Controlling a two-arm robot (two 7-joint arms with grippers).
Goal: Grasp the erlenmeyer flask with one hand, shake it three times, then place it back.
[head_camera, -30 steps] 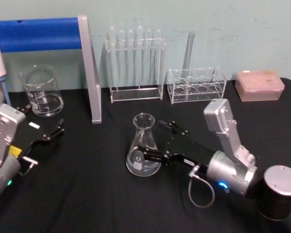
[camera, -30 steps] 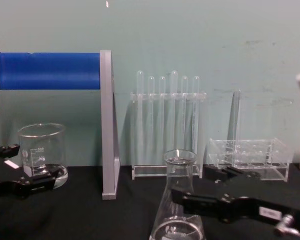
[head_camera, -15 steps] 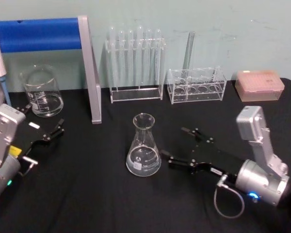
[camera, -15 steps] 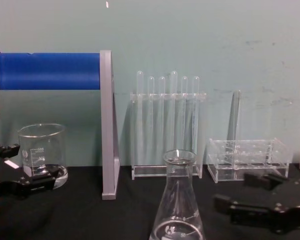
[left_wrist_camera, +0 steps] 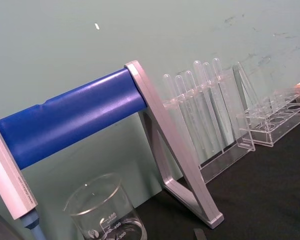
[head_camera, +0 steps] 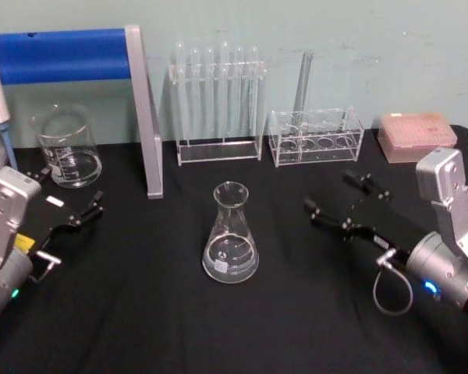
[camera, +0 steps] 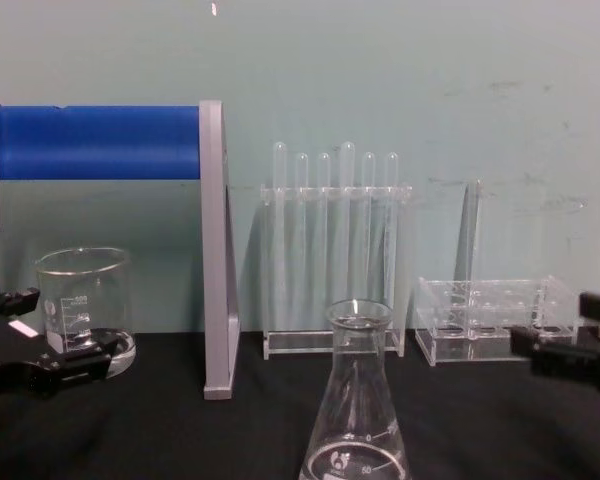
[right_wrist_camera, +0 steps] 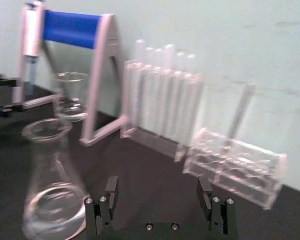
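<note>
My right pincer (head_camera: 339, 200) hovers low over the black counter (head_camera: 156, 312) with its two fingers spread wide and nothing between them, well to the right of the erlenmeyer flask (head_camera: 231, 234). The flask stands upright on its wide base near the middle of the counter, free of any contact. My left pincer (head_camera: 76, 205) rests parked at the counter's left edge, its fingers apart and empty, just in front of the glass beaker (head_camera: 66, 146). Farther back, a blue-barred stand (head_camera: 70, 54) rises at the left, a rack of test tubes (head_camera: 217, 101) stands behind the flask, and a low clear rack (head_camera: 316, 137) sits beside it.
</note>
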